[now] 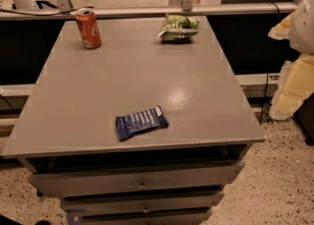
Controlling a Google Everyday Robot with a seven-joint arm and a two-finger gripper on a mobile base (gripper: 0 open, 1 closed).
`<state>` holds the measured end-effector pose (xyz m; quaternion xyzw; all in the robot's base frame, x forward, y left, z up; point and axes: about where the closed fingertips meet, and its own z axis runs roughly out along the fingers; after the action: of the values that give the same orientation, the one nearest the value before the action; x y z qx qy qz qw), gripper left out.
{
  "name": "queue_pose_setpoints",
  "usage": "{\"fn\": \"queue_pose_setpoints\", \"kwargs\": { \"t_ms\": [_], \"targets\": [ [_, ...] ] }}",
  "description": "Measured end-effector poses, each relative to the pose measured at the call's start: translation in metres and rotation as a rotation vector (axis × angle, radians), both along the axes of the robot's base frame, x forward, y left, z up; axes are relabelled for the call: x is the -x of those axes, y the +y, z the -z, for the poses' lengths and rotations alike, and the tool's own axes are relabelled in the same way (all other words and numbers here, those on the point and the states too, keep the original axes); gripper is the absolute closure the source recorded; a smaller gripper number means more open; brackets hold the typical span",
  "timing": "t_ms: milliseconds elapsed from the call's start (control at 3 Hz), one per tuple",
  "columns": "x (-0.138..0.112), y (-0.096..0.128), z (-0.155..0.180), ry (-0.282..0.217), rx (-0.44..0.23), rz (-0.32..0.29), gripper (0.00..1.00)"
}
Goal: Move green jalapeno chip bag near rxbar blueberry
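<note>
Camera view: reach not yet begun; the small, crinkled, light-green jalapeno chip bag [178, 27] lies ungrasped by the far edge of the grey metal tabletop [196, 81].

The flat dark-blue rxbar blueberry [141, 122] wrapper sits near the front edge, well apart from the bag. The gripper [300, 79], a pale shape off the table's right side, cannot be read as spread or closed. Next comes a far reach; the middle offers room, the red soda can [89, 28] stands aside, and the far edge is the risk.
</note>
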<state>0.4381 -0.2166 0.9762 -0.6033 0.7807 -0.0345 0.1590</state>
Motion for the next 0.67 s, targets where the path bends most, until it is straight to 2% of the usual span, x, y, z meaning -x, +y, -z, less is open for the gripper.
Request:
{"fn": "queue_pose_setpoints", "kwargs": {
  "t_ms": [333,667],
  "targets": [
    [-0.004,0.001,0.006,-0.013,-0.008,0.012,0.0],
    [-0.031,-0.004,0.038,-0.012,-0.067,0.086,0.0]
  ]
}}
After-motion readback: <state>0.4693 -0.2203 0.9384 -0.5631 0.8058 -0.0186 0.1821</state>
